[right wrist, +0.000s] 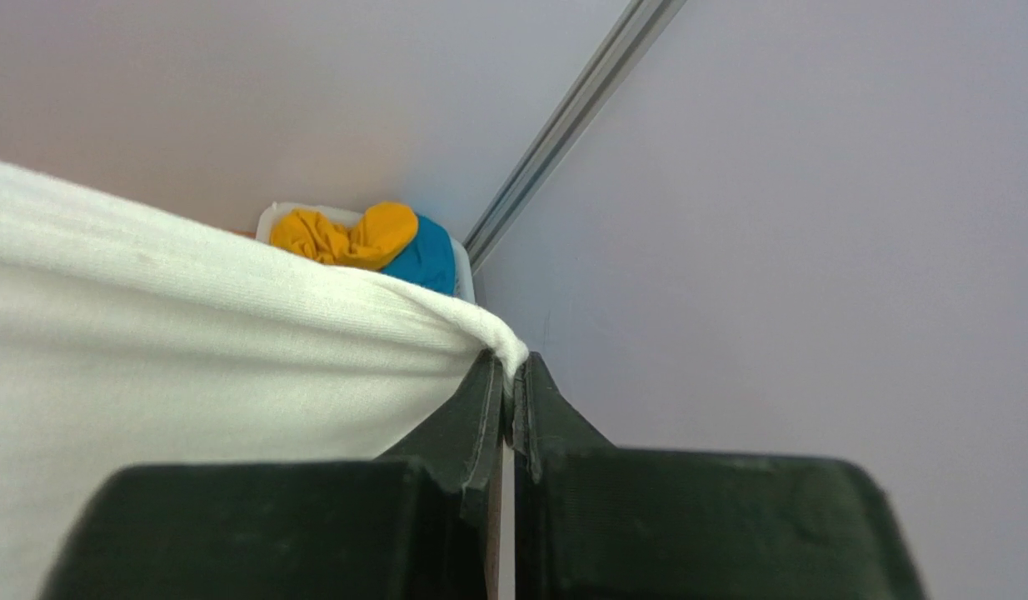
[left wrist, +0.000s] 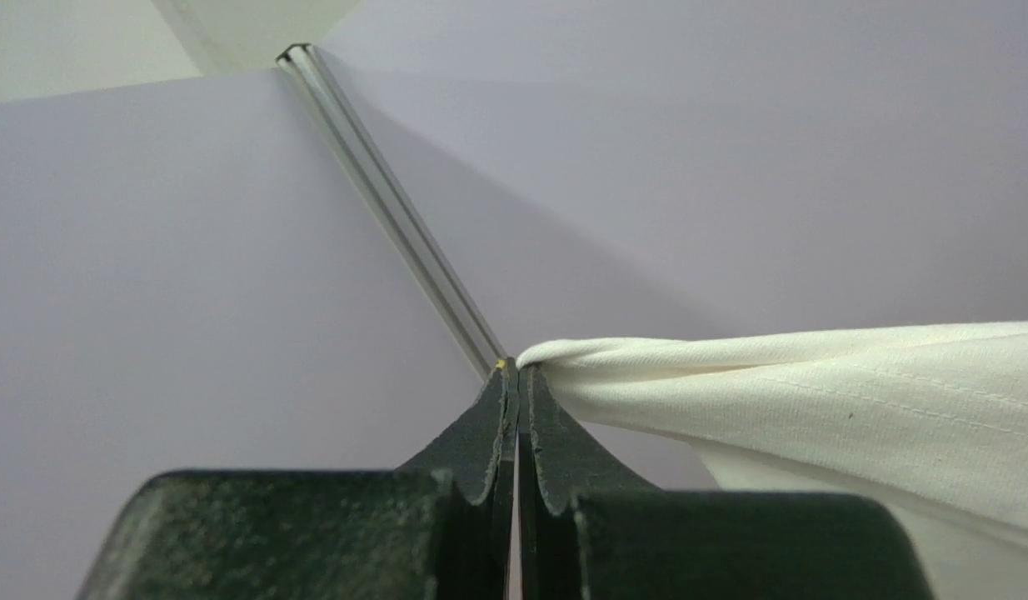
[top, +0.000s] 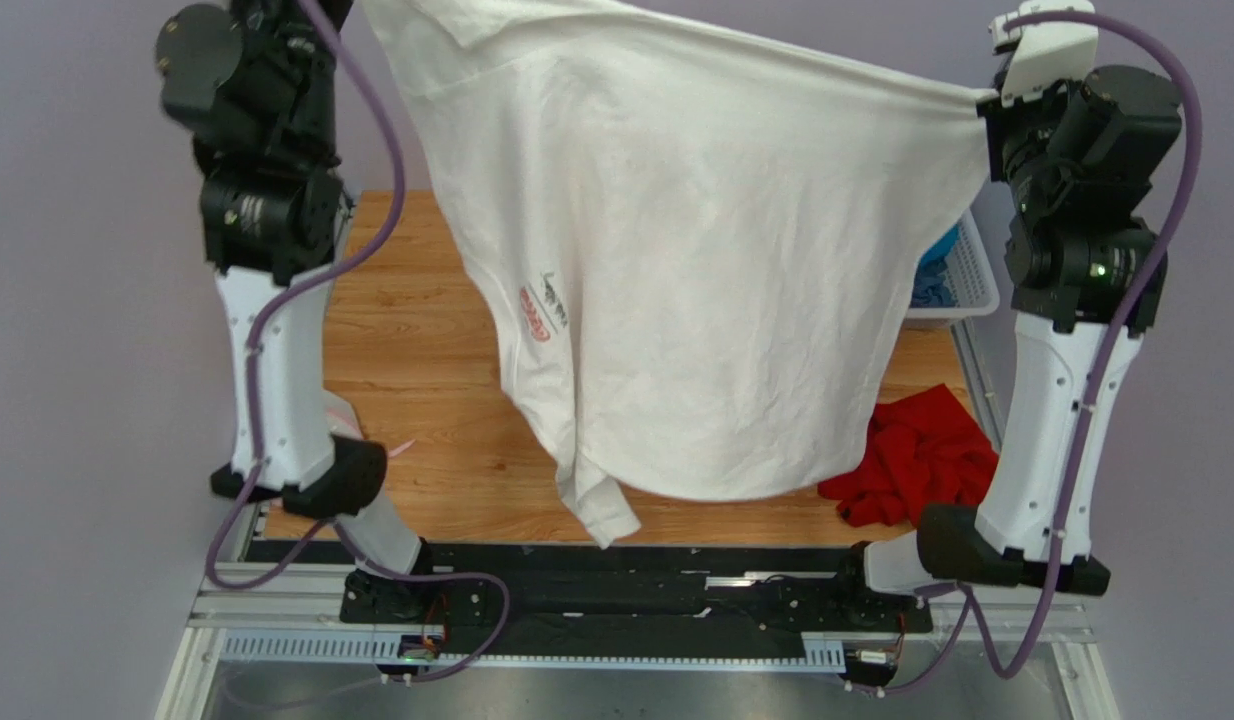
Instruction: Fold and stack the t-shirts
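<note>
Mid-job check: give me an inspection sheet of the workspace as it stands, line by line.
Surface: wooden table, partly hidden behind the hanging shirt.
Job's things: white t-shirt held up, spread between both arms; red t-shirt crumpled at the table's near right; yellow t-shirt and blue t-shirt bunched in the basket.
Clutter: white basket at the right edge.
Grippers: left gripper shut on the white t-shirt's edge; right gripper shut on its other edge.
Cables: purple cables loop along both arms.
Surroundings: plain lilac backdrop; metal frame rails also seen.
</note>
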{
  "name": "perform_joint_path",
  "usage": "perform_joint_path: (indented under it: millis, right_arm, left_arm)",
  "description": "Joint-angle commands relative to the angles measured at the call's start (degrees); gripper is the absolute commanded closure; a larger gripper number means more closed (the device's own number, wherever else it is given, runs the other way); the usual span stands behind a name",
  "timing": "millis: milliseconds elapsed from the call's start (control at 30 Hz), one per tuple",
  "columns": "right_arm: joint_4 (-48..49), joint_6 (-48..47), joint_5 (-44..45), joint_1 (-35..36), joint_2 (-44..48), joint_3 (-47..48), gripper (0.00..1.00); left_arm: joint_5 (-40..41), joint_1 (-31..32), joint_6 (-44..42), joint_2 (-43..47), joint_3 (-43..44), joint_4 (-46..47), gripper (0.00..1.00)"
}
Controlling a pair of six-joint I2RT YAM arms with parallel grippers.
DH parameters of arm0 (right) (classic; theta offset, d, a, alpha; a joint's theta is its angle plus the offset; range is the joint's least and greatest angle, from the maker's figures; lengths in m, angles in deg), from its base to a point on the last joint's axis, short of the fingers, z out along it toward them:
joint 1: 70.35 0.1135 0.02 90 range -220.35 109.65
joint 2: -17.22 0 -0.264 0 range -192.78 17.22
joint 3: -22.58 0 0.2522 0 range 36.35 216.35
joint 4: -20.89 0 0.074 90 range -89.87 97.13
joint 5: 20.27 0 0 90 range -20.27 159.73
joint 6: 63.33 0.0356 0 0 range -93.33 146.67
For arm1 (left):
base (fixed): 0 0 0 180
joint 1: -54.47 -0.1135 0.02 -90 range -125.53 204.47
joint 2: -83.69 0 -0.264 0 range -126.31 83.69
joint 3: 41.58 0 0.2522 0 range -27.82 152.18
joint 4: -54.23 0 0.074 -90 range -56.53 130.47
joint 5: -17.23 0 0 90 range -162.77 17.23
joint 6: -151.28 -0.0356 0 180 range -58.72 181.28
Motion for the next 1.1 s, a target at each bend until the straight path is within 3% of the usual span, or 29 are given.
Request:
perform_joint_path:
  millis: [0,167,433,533,633,767,900,1067]
  right_arm:
    - [8.77,0.14,11.64,-1.38,-6.33,6.42,1.00]
    - [11.95,-0.03,11.38,-1.38,-9.33,9.95,1.00]
    - [12.04,0.67,10.68,-1.38,-7.05,7.14,1.00]
    - [11.95,0.85,9.72,-1.38,-4.07,2.59,1.00]
    - [12.56,1.55,8.14,-1.38,-0.55,-5.91,1.00]
    - [13.36,1.81,5.15,-1.30,8.48,-20.31,1.00]
    - [9.77,0.33,-0.12,-1.30,15.25,-33.00,1.00]
    - [4.22,-3.28,-9.35,-1.30,22.21,-45.31,1.00]
  left_arm:
    - [9.10,-7.80,-1.71,-12.93,16.99,9.63,1.00]
    - [7.09,-12.10,2.94,-6.28,0.50,19.94,1.00]
    - [5.15,-19.40,9.27,-1.35,-0.59,16.09,1.00]
    - [4.02,-21.07,9.97,2.68,-4.71,16.08,1.00]
    - [1.39,-21.42,10.94,10.15,-15.59,17.13,1.00]
    - [-4.94,-21.25,14.02,22.80,-40.41,17.75,1.00]
    - [-13.47,-21.25,14.11,36.41,-59.27,11.90,1.00]
    - [-26.21,-21.25,5.33,47.33,-79.65,2.74,1.00]
